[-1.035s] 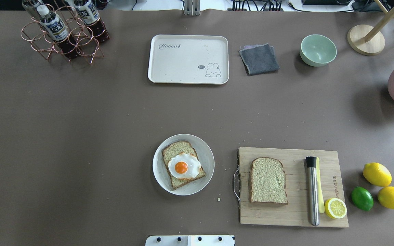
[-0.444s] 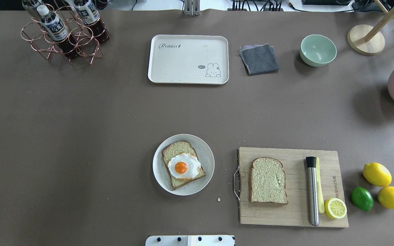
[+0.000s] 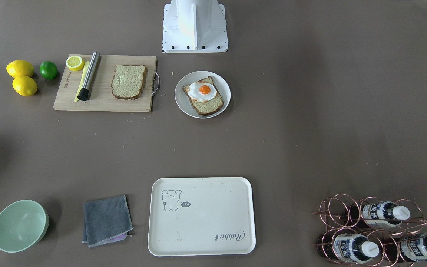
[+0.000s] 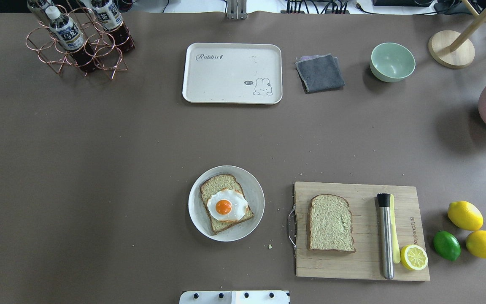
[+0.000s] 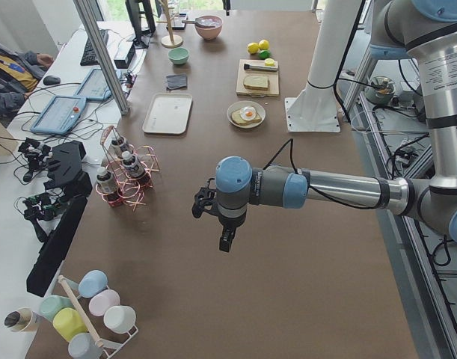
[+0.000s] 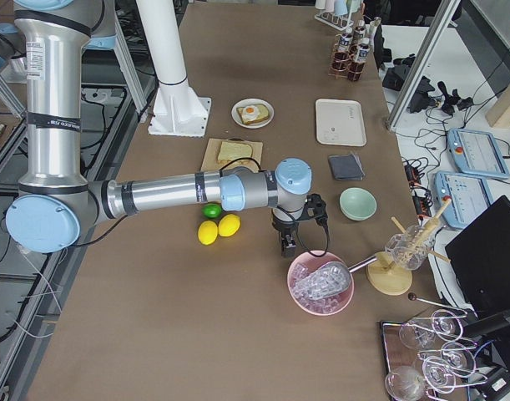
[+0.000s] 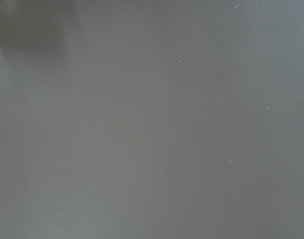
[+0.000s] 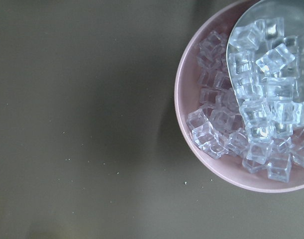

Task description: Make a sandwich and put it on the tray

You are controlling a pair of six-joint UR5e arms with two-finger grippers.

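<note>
Nothing on the table (image 4: 99,147) has shifted across the overhead frames: every item lies where it lay a second ago.

The left arm (image 5: 340,188) stretches across the middle of the exterior left view. Its left gripper (image 5: 225,241) points down over bare tabletop at centre frame. Whether its fingers are parted or hold anything cannot be told from there, and its wrist camera shows only brown surface.

The right arm (image 6: 163,196) crosses the exterior right view. The right gripper (image 6: 286,245) hangs at centre frame, just beside a pink bowl (image 6: 320,284) of ice cubes; its opening cannot be told either.

In the overhead view the wooden cutting board (image 4: 365,261) sits lower right. The tray (image 4: 226,80) lies upper centre, well apart from the bread. The white plate (image 4: 253,190) sits lower centre.

The plain bread slice (image 4: 330,223) lies flat on the board's left half. The plated bread slice (image 4: 217,183) lies on the plate with the fried egg (image 4: 226,205) on top.
</note>
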